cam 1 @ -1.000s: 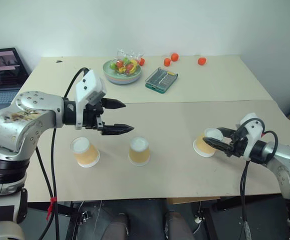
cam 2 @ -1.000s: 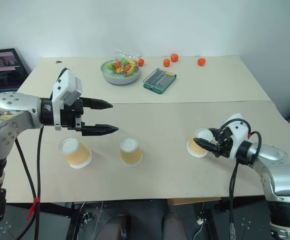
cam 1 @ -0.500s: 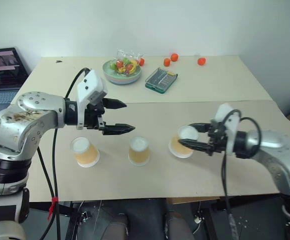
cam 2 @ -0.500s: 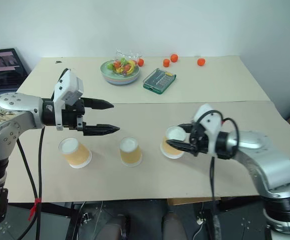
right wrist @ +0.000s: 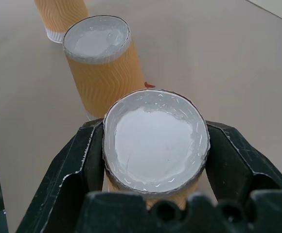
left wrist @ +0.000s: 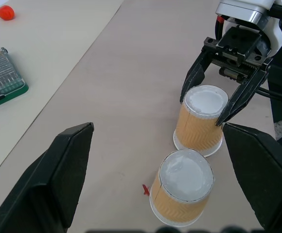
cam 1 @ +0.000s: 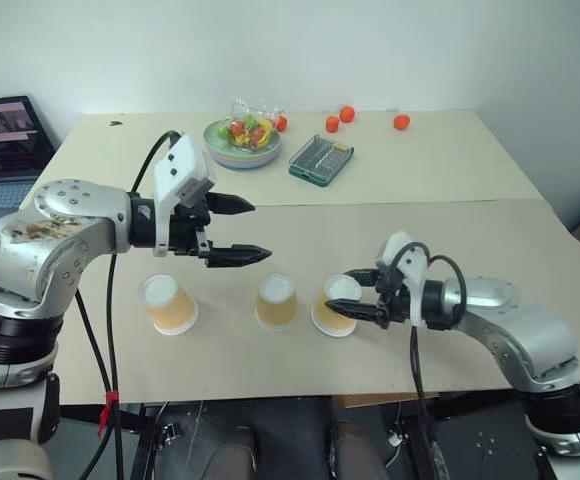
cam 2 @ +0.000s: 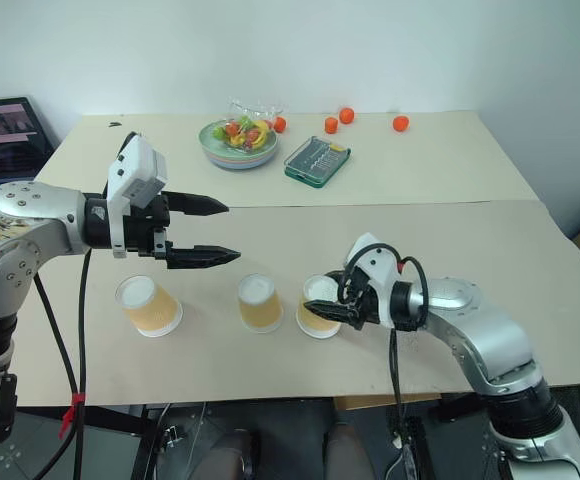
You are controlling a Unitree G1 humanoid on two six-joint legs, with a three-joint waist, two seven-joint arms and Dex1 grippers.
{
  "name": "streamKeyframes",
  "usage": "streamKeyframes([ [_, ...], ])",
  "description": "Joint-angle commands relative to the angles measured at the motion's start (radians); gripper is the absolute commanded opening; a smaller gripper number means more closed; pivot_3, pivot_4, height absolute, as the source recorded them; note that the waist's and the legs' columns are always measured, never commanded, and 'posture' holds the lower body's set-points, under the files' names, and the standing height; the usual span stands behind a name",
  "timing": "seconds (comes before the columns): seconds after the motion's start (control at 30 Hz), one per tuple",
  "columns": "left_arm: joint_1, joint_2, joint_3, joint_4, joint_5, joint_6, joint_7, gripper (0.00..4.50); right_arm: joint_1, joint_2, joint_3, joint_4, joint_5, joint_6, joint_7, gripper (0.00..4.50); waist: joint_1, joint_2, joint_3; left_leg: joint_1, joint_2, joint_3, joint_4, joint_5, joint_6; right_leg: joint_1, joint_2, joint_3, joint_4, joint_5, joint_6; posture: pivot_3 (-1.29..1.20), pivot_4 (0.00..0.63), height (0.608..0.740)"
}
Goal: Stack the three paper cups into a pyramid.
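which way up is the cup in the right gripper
Upside down: the cup held by the right gripper shows its closed white base on top, and its wide rim rests on the table.

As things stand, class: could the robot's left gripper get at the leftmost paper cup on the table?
Probably yes. The left gripper hovers open just above and behind the leftmost cup, and nothing stands between them; the right gripper is busy on another cup.

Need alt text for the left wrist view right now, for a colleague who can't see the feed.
The right gripper is shut on an upside-down paper cup standing on the beige table, close beside a second upside-down cup. The left gripper's open fingers frame the scene, with a green case at the edge.
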Motion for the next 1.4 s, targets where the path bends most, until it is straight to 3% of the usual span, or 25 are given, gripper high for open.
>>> streamKeyframes([
  [0.03,-0.009,0.010,0.025,-0.023,-0.006,-0.004,0.007,4.50,-0.024,0.017,0.000,-0.019,-0.003,-0.026,0.001,2.83,0.000,0.000,0.000,0.000,0.000,0.000,0.000,0.000,0.000,0.000,0.000,0.000,0.000,0.000,0.000,0.00,0.150,0.740],
  [0.6,0.003,0.011,0.033,-0.038,-0.014,0.003,0.021,4.50,-0.061,0.093,0.047,0.026,-0.041,-0.022,-0.009,2.83,0.000,0.000,0.000,0.000,0.000,0.000,0.000,0.000,0.000,0.000,0.000,0.000,0.000,0.000,0.000,0.00,0.150,0.740],
  [0.67,0.002,0.011,0.033,-0.038,-0.013,0.002,0.020,4.50,-0.064,0.098,0.048,0.029,-0.045,-0.021,-0.007,3.66,0.000,0.000,0.000,0.000,0.000,0.000,0.000,0.000,0.000,0.000,0.000,0.000,0.000,0.000,0.000,0.00,0.150,0.740],
  [0.77,0.001,0.010,0.033,-0.039,-0.013,0.003,0.021,4.50,-0.064,0.097,0.049,0.030,-0.049,-0.022,-0.001,4.42,0.000,0.000,0.000,0.000,0.000,0.000,0.000,0.000,0.000,0.000,0.000,0.000,0.000,0.000,0.000,0.00,0.150,0.740],
  [1.07,0.015,0.032,0.036,-0.046,-0.024,0.006,-0.002,4.50,-0.063,0.067,0.028,0.002,-0.033,-0.001,0.015,4.42,0.000,0.000,0.000,0.000,0.000,0.000,0.000,0.000,0.000,0.000,0.000,0.000,0.000,0.000,0.000,0.00,0.150,0.740],
  [1.4,0.078,0.155,0.082,-0.046,-0.033,-0.006,-0.063,4.50,-0.094,-0.035,-0.236,-0.100,0.256,0.219,0.032,4.42,0.001,0.000,0.000,0.000,0.002,0.000,-0.001,0.000,0.000,-0.001,0.002,0.000,-0.001,0.000,0.000,0.00,0.150,0.740],
])
